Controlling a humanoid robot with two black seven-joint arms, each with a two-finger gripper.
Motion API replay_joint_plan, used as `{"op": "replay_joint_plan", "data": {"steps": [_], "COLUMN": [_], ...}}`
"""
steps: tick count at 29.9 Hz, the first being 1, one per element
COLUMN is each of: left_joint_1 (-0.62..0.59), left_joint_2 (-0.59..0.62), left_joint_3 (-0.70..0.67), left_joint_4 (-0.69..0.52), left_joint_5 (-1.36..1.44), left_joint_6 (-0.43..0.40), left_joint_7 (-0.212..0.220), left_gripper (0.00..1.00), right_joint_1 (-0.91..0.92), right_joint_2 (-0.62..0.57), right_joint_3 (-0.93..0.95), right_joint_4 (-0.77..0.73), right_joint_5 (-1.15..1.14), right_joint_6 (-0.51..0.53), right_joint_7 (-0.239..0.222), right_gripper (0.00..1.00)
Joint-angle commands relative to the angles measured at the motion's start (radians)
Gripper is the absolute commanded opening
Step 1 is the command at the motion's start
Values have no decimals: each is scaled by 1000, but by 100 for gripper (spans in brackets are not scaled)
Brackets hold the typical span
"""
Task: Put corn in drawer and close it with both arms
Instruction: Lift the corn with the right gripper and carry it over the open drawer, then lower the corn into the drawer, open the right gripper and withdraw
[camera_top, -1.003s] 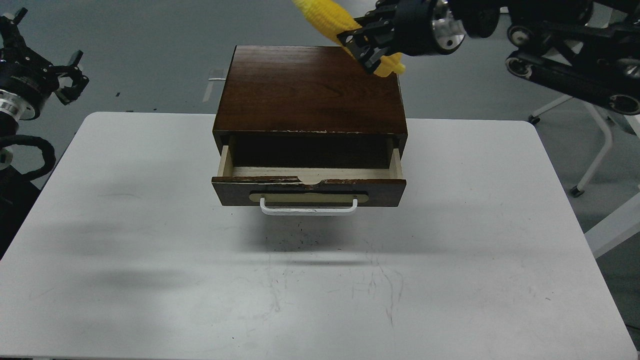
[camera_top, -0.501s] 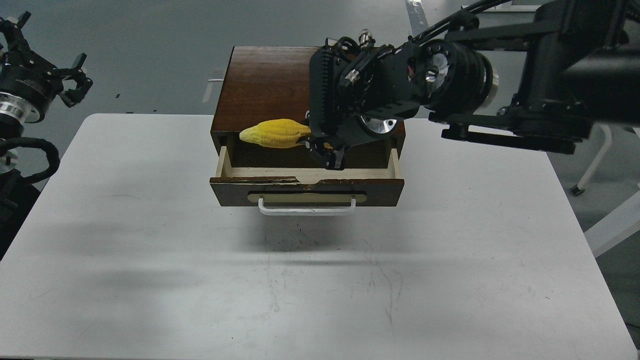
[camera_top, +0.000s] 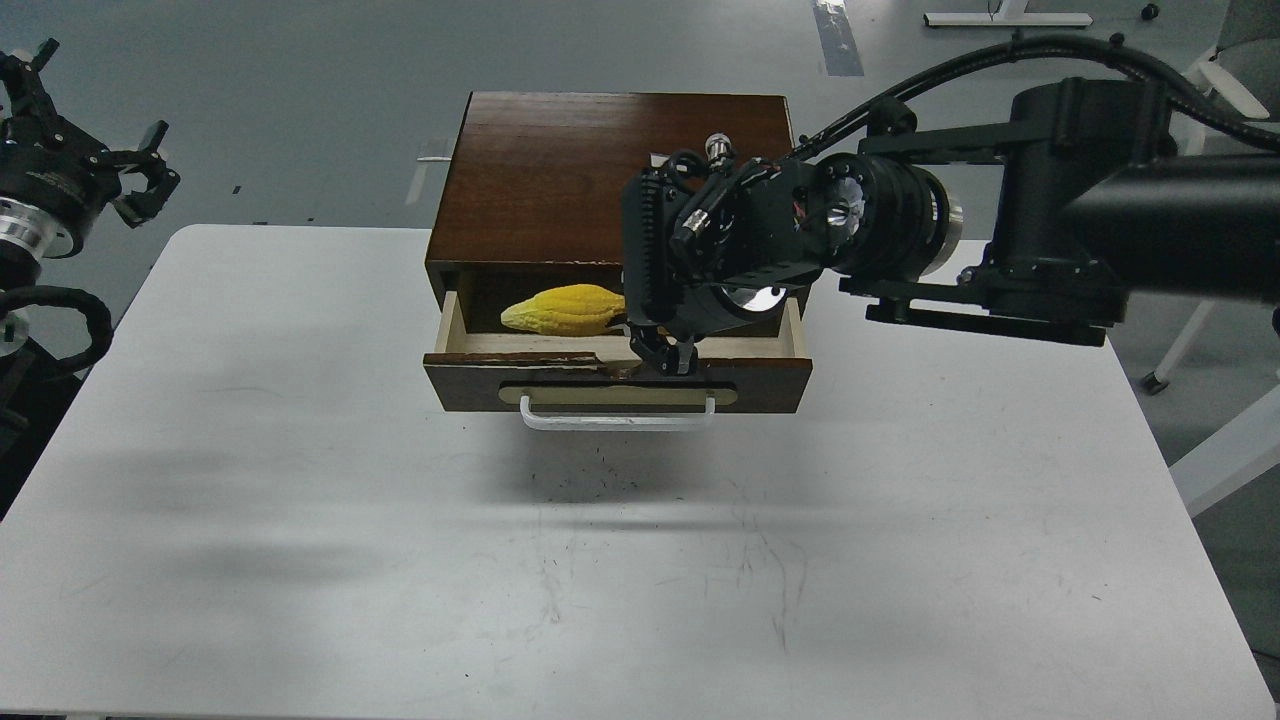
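Observation:
The dark brown wooden box (camera_top: 610, 175) stands at the back middle of the white table. Its drawer (camera_top: 617, 378) is pulled open, with a white bar handle (camera_top: 617, 418) in front. The yellow corn (camera_top: 563, 309) lies across the open drawer's mouth, tapered end to the left. My right gripper (camera_top: 655, 345) reaches in from the right, points down into the drawer and is opening at the corn's right end. My left gripper (camera_top: 140, 185) hangs open and empty beyond the table's far left corner.
The white table (camera_top: 620, 560) spreads in front of the box, with scuff marks near its middle. A white table leg on castors (camera_top: 1190, 340) stands on the grey floor at the right. My right arm (camera_top: 1050, 240) spans above the table's back right.
My right gripper has carried the corn from high behind the box down and forward into the open drawer's mouth. The left arm has barely moved.

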Motion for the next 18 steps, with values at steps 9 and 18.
{"op": "replay_joint_plan", "data": {"steps": [9, 18], "left_joint_1": [-1, -73], "left_joint_2": [4, 51], "left_joint_3": [0, -14], "left_joint_4": [0, -72], "left_joint_5": [9, 3], "left_joint_6": [0, 0], "left_joint_7": [1, 8], "left_gripper": [98, 98], "right_joint_1": [-14, -13], "right_joint_2": [-8, -5], "right_joint_3": [16, 76], "right_joint_4": [-1, -31], "right_joint_5": [13, 32], "right_joint_6": [-8, -5], "right_joint_7": [-5, -5], "right_gripper": [62, 69]}}
